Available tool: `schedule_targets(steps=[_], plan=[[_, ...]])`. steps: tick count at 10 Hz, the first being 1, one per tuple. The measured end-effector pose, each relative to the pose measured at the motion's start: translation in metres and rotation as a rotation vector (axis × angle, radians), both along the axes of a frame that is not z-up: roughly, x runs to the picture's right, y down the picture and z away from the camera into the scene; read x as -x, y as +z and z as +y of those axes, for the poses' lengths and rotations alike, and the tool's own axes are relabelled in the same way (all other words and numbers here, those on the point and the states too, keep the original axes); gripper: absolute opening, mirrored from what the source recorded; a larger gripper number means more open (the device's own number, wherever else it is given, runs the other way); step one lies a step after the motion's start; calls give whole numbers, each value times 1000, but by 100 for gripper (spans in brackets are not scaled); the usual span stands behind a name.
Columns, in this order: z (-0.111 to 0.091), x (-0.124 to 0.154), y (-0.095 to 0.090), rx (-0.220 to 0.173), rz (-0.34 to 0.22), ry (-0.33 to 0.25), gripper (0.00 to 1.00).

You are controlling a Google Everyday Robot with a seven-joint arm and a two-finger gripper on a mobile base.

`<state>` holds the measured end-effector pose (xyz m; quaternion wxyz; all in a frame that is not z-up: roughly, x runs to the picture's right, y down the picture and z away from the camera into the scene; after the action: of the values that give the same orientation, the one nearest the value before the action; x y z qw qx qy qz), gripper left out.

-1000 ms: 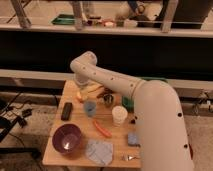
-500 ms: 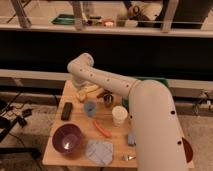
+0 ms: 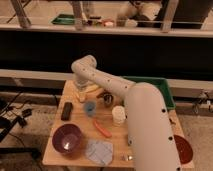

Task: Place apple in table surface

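Hanging low over the table surface (image 3: pixel 77 123), the gripper (image 3: pixel 81 95) has its fingers apart.

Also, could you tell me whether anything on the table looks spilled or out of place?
Nothing stands out: cup and bowl sit upright on the table surface, nothing spilled. The gripper hangs low at its far end.

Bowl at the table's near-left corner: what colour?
Purple bowl, camera view. The tool is low over the table, far-left side.
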<state>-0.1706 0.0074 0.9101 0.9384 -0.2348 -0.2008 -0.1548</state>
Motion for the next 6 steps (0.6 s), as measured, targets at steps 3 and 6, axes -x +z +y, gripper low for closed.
schedule_targets(steps=[3,6], plan=[[3,5,6,68,-27,48,80],[12,8,14,132,-29,71,80]])
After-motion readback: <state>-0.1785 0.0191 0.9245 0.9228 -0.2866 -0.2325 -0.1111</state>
